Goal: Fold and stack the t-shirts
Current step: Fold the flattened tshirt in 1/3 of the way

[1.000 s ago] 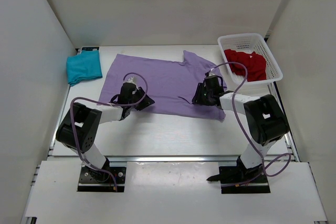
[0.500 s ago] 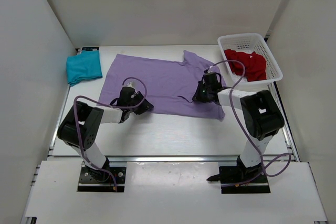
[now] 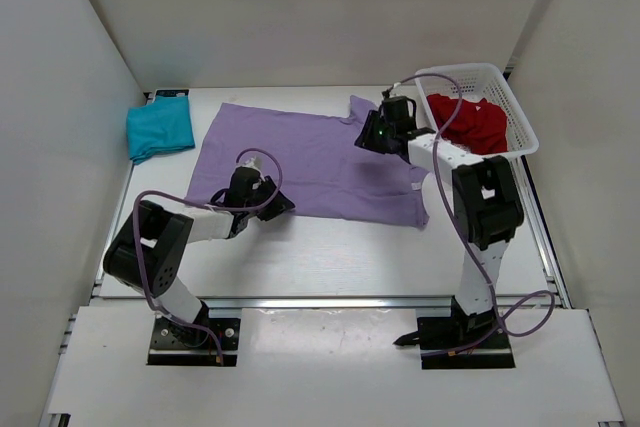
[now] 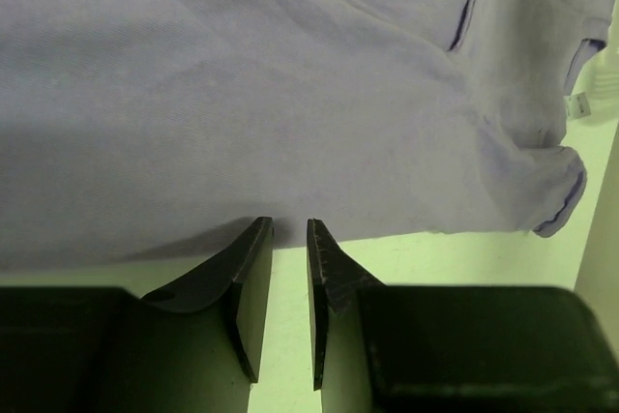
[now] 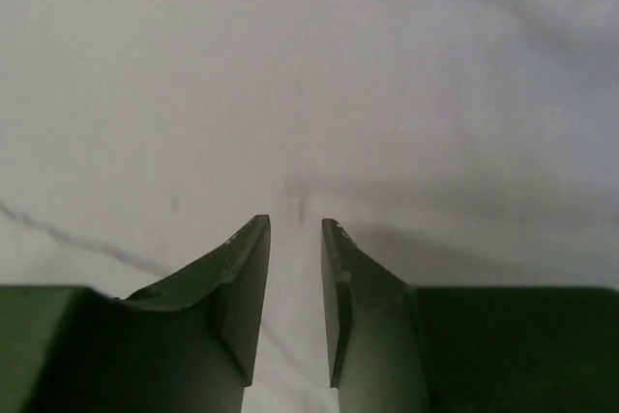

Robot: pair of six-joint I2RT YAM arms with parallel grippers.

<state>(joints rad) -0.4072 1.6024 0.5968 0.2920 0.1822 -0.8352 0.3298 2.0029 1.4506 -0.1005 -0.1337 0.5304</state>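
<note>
1. Lavender purple soft fabric t-shirt (image 3: pixel 310 159): you have it spread flat across the middle of the white tabletop (image 3: pixel 330 257), reaching toward the far edge, with one short sleeve at its far right.
2. White plastic mesh basket (image 3: pixel 455 71): it sits in the far right corner of the tabletop, just beside that sleeve.
3. Deep red fabric t-shirt (image 3: pixel 478 123): it lies crumpled inside the basket.
4. Teal fabric t-shirt (image 3: pixel 158 129): it lies folded near the far left corner, apart from the lavender one.
5. Your left gripper (image 4: pixel 290 224): it is low at the lavender shirt's near edge, towards the left. Its jaws stand a narrow gap apart, bare tabletop shows between them, and they have hold of nothing.
6. Your right gripper (image 5: pixel 295 221): it is above the shirt's far right part, near the basket. Its jaws are slightly parted over the cloth and grasp nothing.
</note>
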